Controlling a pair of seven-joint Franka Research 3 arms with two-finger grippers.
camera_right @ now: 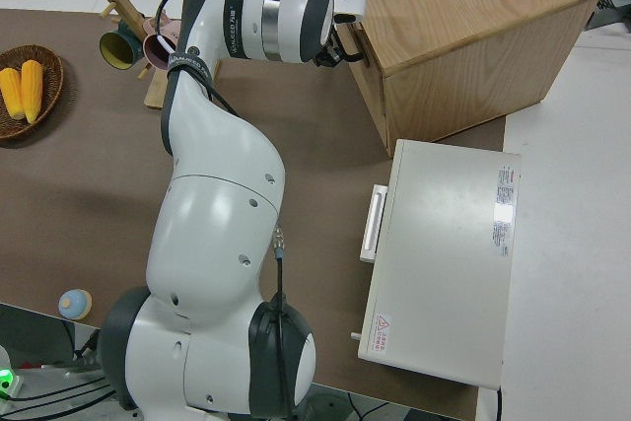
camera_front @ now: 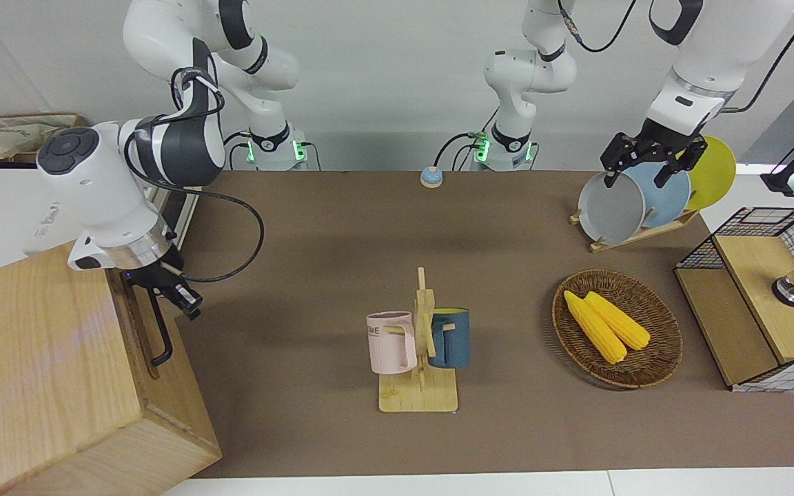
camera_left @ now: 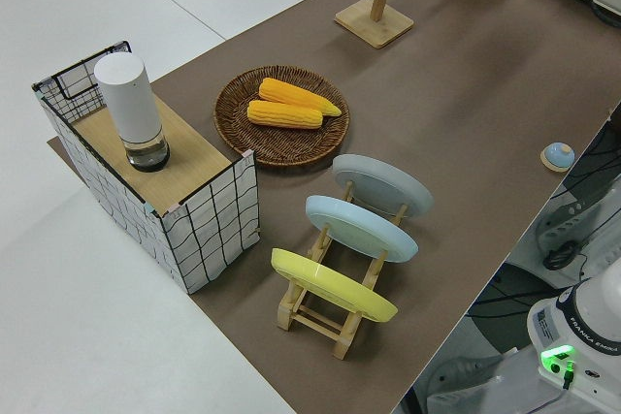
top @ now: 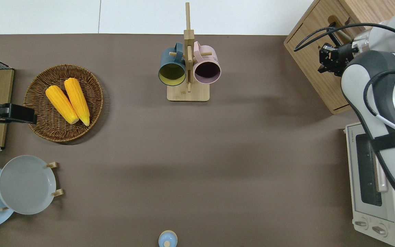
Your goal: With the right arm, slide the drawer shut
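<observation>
Fingers of the right gripper [camera_front: 178, 295] sit at the black loop handle [camera_front: 160, 331] of the drawer [top: 315, 65] — whether they are apart or closed, we cannot tell. We see the gripper at the end of the handle nearer to the robots, close against the front panel. The overhead view puts it over that panel [top: 328, 61].

The drawer belongs to a big pale wooden box [camera_front: 45, 372] at the right arm's end of the table [camera_front: 342, 234]. Its front panel looks nearly flush with the box front. A dark cable [camera_front: 245, 227] loops from the right arm's forearm down to the wrist.

A white toaster oven [top: 377, 192] stands beside the box, nearer to the robots.

The left arm is parked; the left gripper [camera_front: 652, 160] is open.

Mid-table we note a wooden mug stand [camera_front: 419, 372] with a pink mug [camera_front: 391, 342] and a dark blue mug [camera_front: 449, 337] hung on it. Toward the left arm's end: a wicker basket [camera_front: 659, 358] holding two corn cobs [camera_front: 607, 325], a plate rack [camera_left: 340, 307] with grey, blue and yellow plates, and a wire-mesh cabinet [camera_left: 209, 225] with a white cylinder [camera_left: 131, 109] on top. A small blue knob-like object [camera_front: 431, 177] lies near the arm bases — we cannot say what it is.
</observation>
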